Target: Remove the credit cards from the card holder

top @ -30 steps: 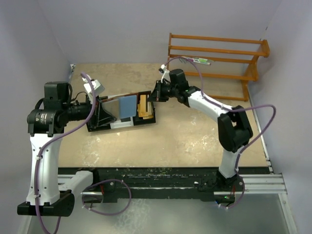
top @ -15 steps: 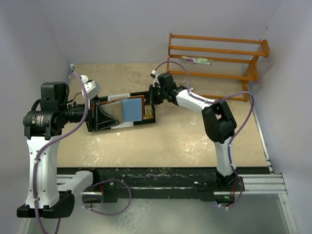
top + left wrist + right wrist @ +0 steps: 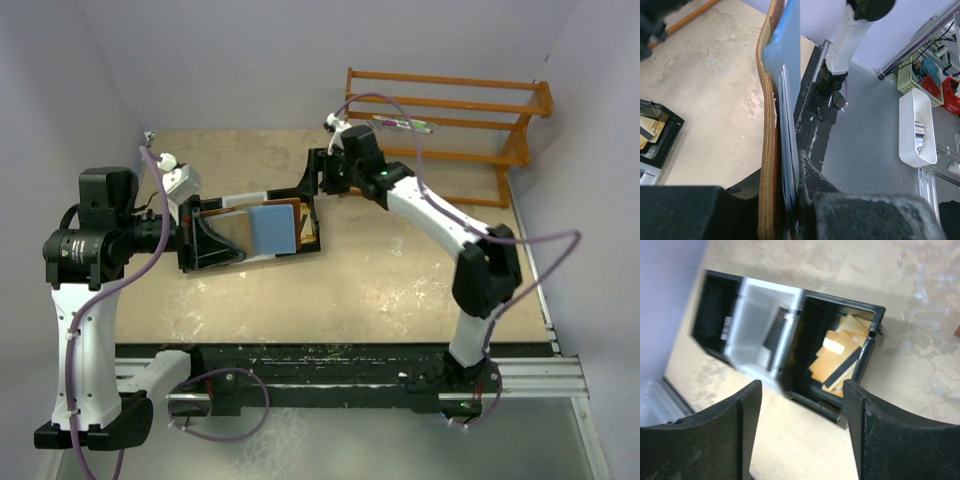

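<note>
My left gripper [image 3: 232,242] [image 3: 785,200] is shut on the brown leather card holder [image 3: 296,205] [image 3: 771,150], holding it on edge over the tray. Light blue credit cards [image 3: 270,228] [image 3: 790,95] show in its open side. My right gripper [image 3: 312,183] [image 3: 802,435] stands open with nothing between its fingers, just above the right end of the black-and-white tray [image 3: 312,247] [image 3: 757,325]. In the right wrist view a tan card with a dark stripe [image 3: 842,371] lies in that end compartment on orange-yellow pieces [image 3: 852,326].
An orange wooden rack [image 3: 440,130] stands at the back right, close behind my right arm, with a pen-like thing [image 3: 405,124] on a shelf. Purple walls close in the table on three sides. A white bin [image 3: 917,127] sits off the table.
My right gripper has gone from shut to open and has lifted slightly back from the tray's right end. The left gripper keeps its hold on the card holder, which has shifted a little.
</note>
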### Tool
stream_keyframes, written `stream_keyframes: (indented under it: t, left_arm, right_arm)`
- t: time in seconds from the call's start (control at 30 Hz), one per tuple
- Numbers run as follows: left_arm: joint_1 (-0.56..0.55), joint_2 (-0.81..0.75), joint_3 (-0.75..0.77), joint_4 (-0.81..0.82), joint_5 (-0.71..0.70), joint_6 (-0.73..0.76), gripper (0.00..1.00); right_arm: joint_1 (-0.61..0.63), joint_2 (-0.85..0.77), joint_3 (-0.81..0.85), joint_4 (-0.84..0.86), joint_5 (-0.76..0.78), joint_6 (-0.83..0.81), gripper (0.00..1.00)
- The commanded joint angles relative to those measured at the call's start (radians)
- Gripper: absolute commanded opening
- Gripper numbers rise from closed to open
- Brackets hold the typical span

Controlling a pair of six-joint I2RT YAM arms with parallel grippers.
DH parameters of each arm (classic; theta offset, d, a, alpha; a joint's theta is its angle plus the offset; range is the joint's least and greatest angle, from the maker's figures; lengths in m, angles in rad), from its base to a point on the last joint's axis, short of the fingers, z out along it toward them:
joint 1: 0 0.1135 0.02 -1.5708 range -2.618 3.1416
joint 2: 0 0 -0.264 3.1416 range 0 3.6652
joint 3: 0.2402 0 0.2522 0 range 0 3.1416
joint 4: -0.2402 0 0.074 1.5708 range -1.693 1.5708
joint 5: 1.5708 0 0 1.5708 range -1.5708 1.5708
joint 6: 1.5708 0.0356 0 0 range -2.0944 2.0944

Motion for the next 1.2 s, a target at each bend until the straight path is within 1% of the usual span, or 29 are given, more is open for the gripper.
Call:
stream_keyframes:
  t: [0.0, 0.1, 0.2, 0.27, 0.37, 0.43, 0.47, 0.5, 0.53, 0.57, 0.63, 0.73, 0.83, 0.9, 1.0, 1.1, 1.17]
  left_arm:
    - [-0.003, -0.002, 0.025, 0.019, 0.035, 0.005, 0.12]
    - [-0.003, 0.001, 0.016, -0.003, 0.022, 0.027, 0.12]
    - [-0.003, 0.007, 0.016, -0.025, 0.03, 0.044, 0.12]
    - [-0.003, 0.011, 0.02, -0.034, 0.042, 0.054, 0.12]
    - [-0.004, 0.017, 0.026, -0.035, 0.052, 0.051, 0.12]
    - [-0.004, 0.019, 0.025, -0.035, 0.052, 0.051, 0.12]
    - [-0.003, 0.02, 0.023, -0.035, 0.05, 0.051, 0.12]
    - [-0.004, 0.021, 0.022, -0.038, 0.05, 0.054, 0.12]
    - [-0.004, 0.023, 0.021, -0.041, 0.051, 0.057, 0.12]
    - [-0.004, 0.024, 0.022, -0.042, 0.053, 0.058, 0.12]
    - [-0.003, 0.025, 0.023, -0.045, 0.057, 0.057, 0.12]
    - [-0.003, 0.025, 0.025, -0.048, 0.056, 0.057, 0.12]
    - [-0.003, 0.026, 0.03, -0.048, 0.06, 0.056, 0.12]
    - [-0.004, 0.029, 0.031, -0.05, 0.063, 0.055, 0.12]
    - [-0.004, 0.034, 0.031, -0.054, 0.077, 0.054, 0.12]
    - [-0.004, 0.04, 0.034, -0.07, 0.124, 0.06, 0.12]
    - [-0.004, 0.05, 0.037, -0.082, 0.17, 0.059, 0.12]
  right_arm:
    - [0.001, -0.266, -0.058, 0.006, -0.04, 0.008, 0.72]
    - [-0.003, -0.412, -0.113, 0.071, -0.112, 0.02, 0.8]
    - [-0.011, -0.539, -0.174, 0.163, -0.274, 0.074, 0.88]
    - [-0.014, -0.602, -0.229, 0.249, -0.369, 0.13, 0.91]
    - [-0.015, -0.694, -0.331, 0.439, -0.456, 0.231, 0.94]
    - [-0.015, -0.743, -0.417, 0.667, -0.483, 0.348, 0.97]
    - [-0.011, -0.755, -0.447, 0.748, -0.5, 0.42, 1.0]
    - [-0.004, -0.757, -0.465, 0.796, -0.522, 0.457, 0.99]
    - [0.01, -0.755, -0.465, 0.811, -0.523, 0.469, 1.0]
    - [0.034, -0.75, -0.453, 0.792, -0.514, 0.45, 1.0]
    - [0.099, -0.731, -0.419, 0.7, -0.484, 0.37, 1.0]
    - [0.181, -0.701, -0.378, 0.648, -0.456, 0.299, 1.0]
    - [0.218, -0.686, -0.353, 0.586, -0.399, 0.23, 1.0]
    - [0.241, -0.684, -0.35, 0.577, -0.379, 0.209, 0.97]
    - [0.284, -0.669, -0.332, 0.547, -0.33, 0.172, 0.89]
    - [0.318, -0.632, -0.285, 0.485, -0.288, 0.138, 0.74]
    - [0.335, -0.613, -0.266, 0.473, -0.295, 0.138, 0.65]
